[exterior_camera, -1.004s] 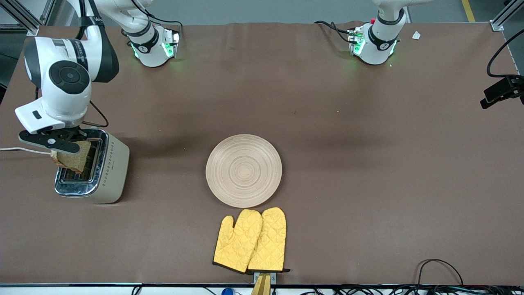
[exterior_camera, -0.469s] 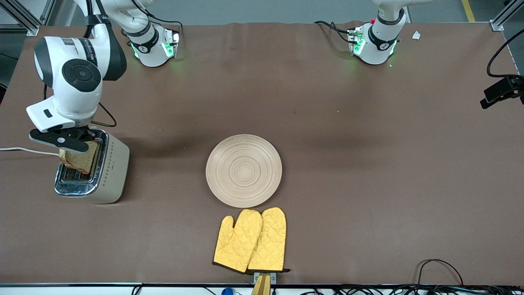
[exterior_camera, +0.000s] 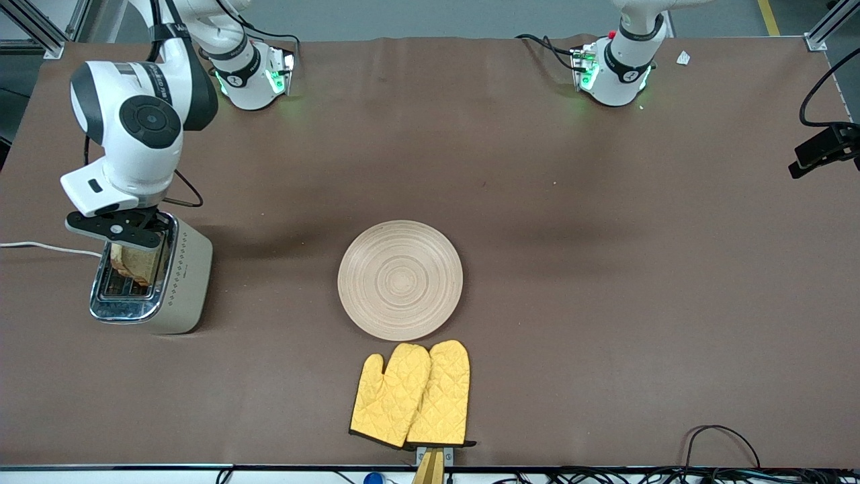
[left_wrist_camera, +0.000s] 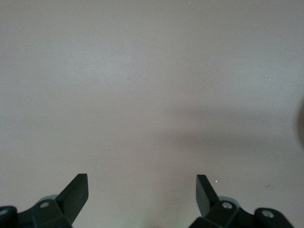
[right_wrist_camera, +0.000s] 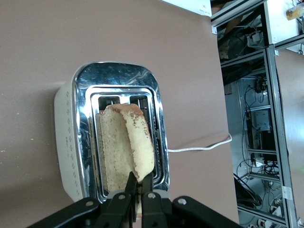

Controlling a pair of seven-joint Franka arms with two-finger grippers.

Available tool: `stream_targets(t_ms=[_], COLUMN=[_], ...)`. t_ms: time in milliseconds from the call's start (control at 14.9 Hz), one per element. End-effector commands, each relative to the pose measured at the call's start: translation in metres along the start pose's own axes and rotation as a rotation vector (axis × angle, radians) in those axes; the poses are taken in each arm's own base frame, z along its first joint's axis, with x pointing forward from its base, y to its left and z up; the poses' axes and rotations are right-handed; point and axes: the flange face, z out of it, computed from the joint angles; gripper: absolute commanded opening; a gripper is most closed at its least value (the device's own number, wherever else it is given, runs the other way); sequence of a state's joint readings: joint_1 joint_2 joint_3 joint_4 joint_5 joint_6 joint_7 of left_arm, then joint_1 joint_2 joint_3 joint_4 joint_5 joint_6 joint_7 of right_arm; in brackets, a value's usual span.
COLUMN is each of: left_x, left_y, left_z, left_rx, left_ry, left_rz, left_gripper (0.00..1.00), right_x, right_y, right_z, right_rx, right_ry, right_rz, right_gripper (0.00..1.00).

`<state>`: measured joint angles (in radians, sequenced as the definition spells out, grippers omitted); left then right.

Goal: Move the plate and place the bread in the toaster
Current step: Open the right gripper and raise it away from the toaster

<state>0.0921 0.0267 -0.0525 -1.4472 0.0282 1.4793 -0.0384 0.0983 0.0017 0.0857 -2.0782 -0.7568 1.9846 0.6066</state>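
Note:
The beige toaster (exterior_camera: 176, 282) with a chrome top stands near the right arm's end of the table; it also shows in the right wrist view (right_wrist_camera: 80, 133). My right gripper (exterior_camera: 127, 236) is over the toaster and is shut on the bread (exterior_camera: 138, 263), a brown slice held on edge, its lower edge just above the slots (right_wrist_camera: 124, 142). The fingers (right_wrist_camera: 132, 183) pinch the slice's edge. The round wooden plate (exterior_camera: 400, 279) lies bare at the table's middle. My left gripper (left_wrist_camera: 141, 189) is open and empty over bare table; it shows at the right edge of the front view.
A pair of yellow oven mitts (exterior_camera: 411, 395) lies beside the plate, nearer to the front camera. The toaster's white cord (exterior_camera: 40, 247) runs off the right arm's end of the table. Cables lie along the front edge.
My right gripper has moved across the toaster top, carrying the bread with it. The plate and mitts have not moved.

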Motion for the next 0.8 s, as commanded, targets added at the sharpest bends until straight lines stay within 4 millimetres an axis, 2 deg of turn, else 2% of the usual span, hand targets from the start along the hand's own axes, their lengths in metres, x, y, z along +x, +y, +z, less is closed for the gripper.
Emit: stream_targets(t_ms=[0, 402, 469, 536, 669, 736], left_x=[-0.002, -0.002, -0.002, -0.002, -0.002, -0.002], left_y=[0.0, -0.002, -0.003, -0.003, -0.002, -0.002], left_z=[-0.004, -0.004, -0.004, -0.004, -0.004, -0.004], left_rx=[0.013, 0.013, 0.013, 0.013, 0.015, 0.015], left_ry=[0.009, 0.009, 0.009, 0.009, 0.009, 0.009], left_rz=[0.015, 0.014, 0.012, 0.012, 0.014, 0.014], left_gripper=[1.0, 1.0, 1.0, 1.0, 1.0, 1.0], right_x=[-0.004, 0.002, 0.003, 0.005, 0.011, 0.013], right_y=[0.0, 0.003, 0.005, 0.007, 0.013, 0.014], right_z=[0.013, 0.069, 0.072, 0.07, 0.062, 0.056], right_rx=[-0.008, 0.029, 0.028, 0.027, 0.039, 0.066], right_ry=[0.044, 0.051, 0.046, 0.05, 0.053, 0.046], right_rz=[-0.003, -0.006, -0.002, -0.006, 0.016, 0.039], right_gripper=[0.0, 0.02, 0.12, 0.37, 0.95, 1.0])
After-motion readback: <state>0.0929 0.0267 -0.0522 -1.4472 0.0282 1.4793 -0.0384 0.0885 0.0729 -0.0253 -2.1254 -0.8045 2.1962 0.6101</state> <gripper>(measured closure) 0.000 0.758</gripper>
